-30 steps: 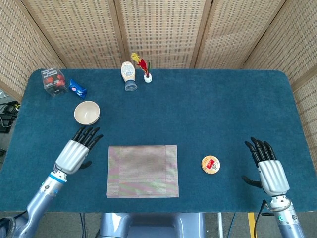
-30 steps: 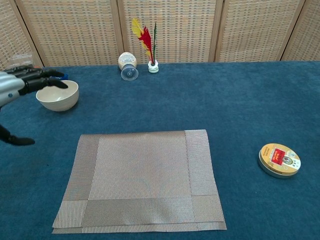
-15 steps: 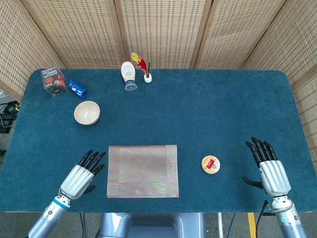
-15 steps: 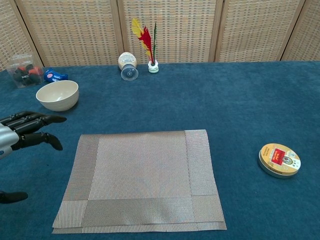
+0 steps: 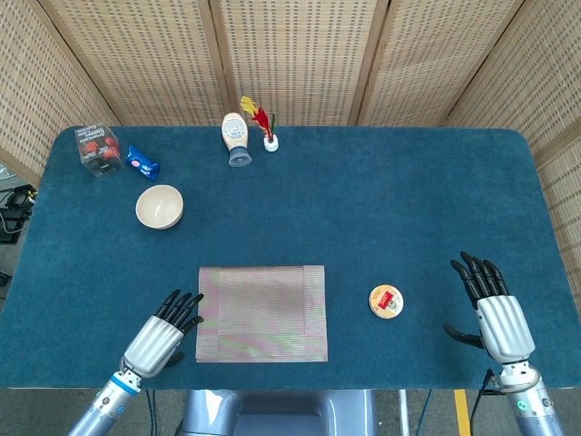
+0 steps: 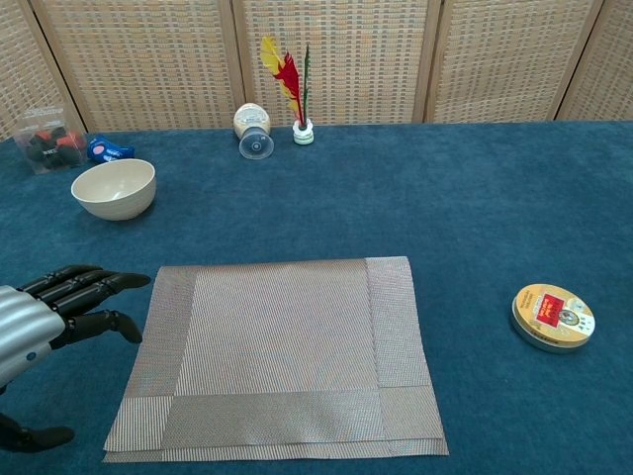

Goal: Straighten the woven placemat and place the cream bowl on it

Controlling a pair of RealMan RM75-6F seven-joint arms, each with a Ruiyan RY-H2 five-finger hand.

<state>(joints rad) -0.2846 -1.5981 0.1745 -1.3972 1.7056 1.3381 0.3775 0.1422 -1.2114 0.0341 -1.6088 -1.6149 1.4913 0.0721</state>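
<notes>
Hovering my left hand (image 5: 163, 332) beside the placemat (image 5: 262, 312), fingers apart and holding nothing.

From the head view, the placemat lies flat near the front edge of the blue tabletop (image 5: 363, 200), my left fingertips just at its left border. The cream bowl (image 5: 160, 206) sits well apart, farther back and to the left. My right hand (image 5: 493, 313) hovers at the front right, fingers spread and holding nothing, with a small round tin (image 5: 386, 302) between it and the placemat. From the chest view, my left hand (image 6: 45, 312) shows at the lower left, fingers (image 6: 99, 284) reaching toward the placemat (image 6: 282, 346); the bowl (image 6: 115, 188) stands upright behind it, and a feather holder (image 6: 303, 129) stands at the back.
</notes>
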